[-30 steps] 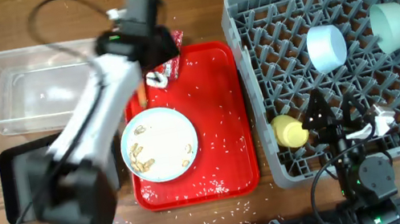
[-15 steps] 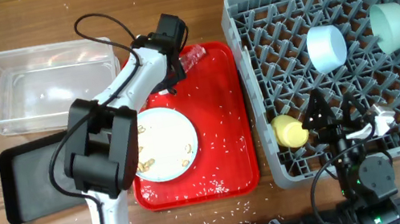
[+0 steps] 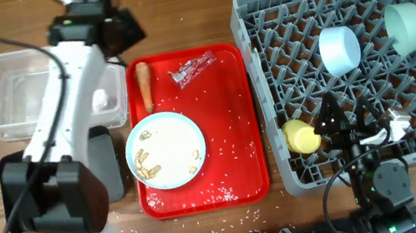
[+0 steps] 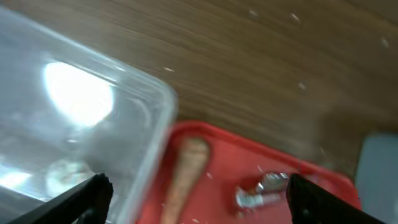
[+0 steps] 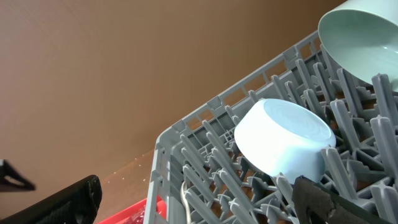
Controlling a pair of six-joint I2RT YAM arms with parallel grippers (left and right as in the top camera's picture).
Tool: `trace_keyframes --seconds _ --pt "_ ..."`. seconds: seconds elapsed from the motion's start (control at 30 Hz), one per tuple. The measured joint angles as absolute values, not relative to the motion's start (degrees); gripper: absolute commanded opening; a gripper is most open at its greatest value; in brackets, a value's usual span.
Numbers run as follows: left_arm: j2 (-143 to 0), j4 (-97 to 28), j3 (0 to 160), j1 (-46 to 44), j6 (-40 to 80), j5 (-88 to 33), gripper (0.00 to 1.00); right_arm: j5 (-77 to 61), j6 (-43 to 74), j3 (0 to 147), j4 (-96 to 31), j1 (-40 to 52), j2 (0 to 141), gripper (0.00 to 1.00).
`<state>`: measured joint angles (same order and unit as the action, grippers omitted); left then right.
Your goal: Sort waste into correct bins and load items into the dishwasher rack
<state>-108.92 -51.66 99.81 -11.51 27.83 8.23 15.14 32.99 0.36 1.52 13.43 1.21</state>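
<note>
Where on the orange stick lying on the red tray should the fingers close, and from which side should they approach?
Close on the middle of the orange stick, coming straight down from above. It lies flat and narrow, lengthwise beside the left rim of the red tray, so the fingers should straddle its short width, with one slipping between stick and rim.

Overhead: bright, even light from above; sharp except for the moving left arm; only faint soft shadows by the rack (image 3: 263, 82).
Left wrist: smeared and soft throughout; white glare patch on the bin (image 4: 78, 93).
Right wrist: bowl (image 5: 286, 143) crisp, evenly lit; right fingers (image 5: 68, 199) dark and defocused at the lower corners.
</note>
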Motion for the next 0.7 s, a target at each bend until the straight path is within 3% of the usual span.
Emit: trace_keyframes --seconds 0.2,0.3,0.33,0.37,0.4,0.53,0.7 --pt "-119.2 -47.1 99.8 -23.7 12.6 6.9 0.82 15.1 33.0 0.4 1.5 13.4 1.2 1.00" --pt "-127.3 -44.6 99.7 -26.3 4.6 6.2 0.70 15.1 33.0 0.4 1.5 13.4 1.2 1.00" --pt "-128.8 -44.3 99.6 -26.4 2.5 6.0 0.59 15.1 33.0 0.4 1.5 13.4 1.2 1.00" --pt "-129.9 -43.7 99.6 -26.2 0.7 5.4 0.42 15.1 33.0 0.4 1.5 13.4 1.2 1.00" --pt "-129.9 -43.6 99.6 -26.1 -1.2 4.7 0.06 15.1 33.0 0.3 1.5 13.4 1.2 1.00" --pt "-129.9 -48.0 100.4 -26.2 -1.8 3.3 0.04 15.1 33.0 0.4 1.5 13.4 1.2 1.00" --pt "-115.8 -63.4 104.8 -20.4 20.7 14.1 0.06 15.1 33.0 0.4 1.5 13.4 1.2 1.00"
